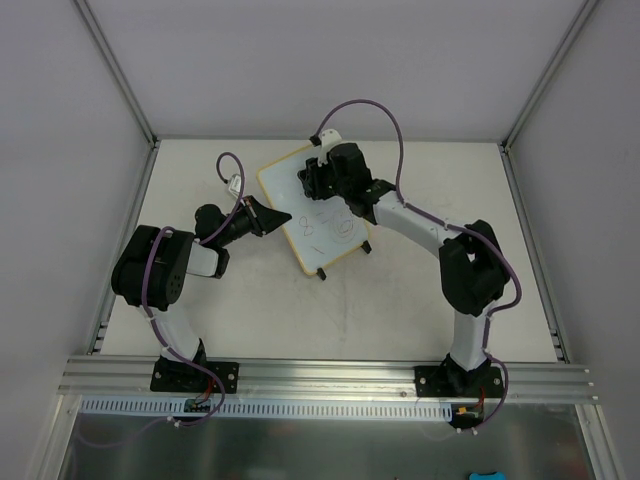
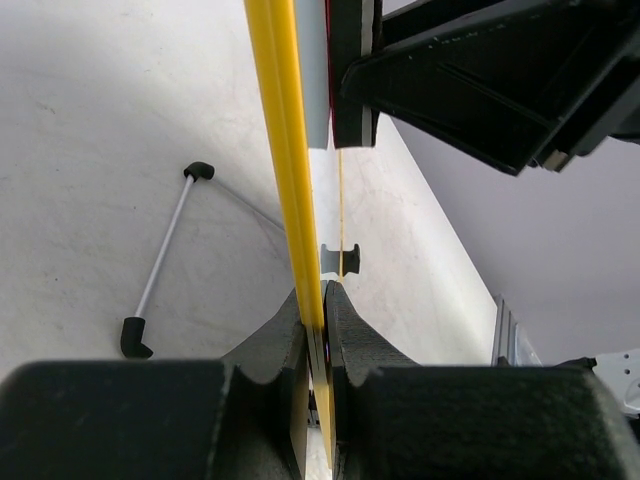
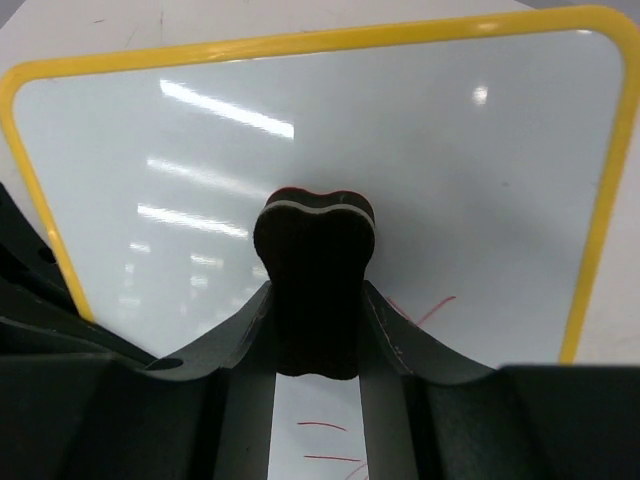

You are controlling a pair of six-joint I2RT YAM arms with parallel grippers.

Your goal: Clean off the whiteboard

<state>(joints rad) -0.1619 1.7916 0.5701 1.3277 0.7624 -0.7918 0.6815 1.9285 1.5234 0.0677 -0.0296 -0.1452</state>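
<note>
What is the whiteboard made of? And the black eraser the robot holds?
The whiteboard looks like a glossy coated sheet, since lights reflect in streaks; its yellow rim seems smooth plastic. The eraser looks like soft matte foam or felt, with a pale layer.

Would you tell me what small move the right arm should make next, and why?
Probably draw the right gripper, shut on the dark eraser block, back toward the red marks left on the yellow-rimmed whiteboard, which the left gripper clamps.
</note>
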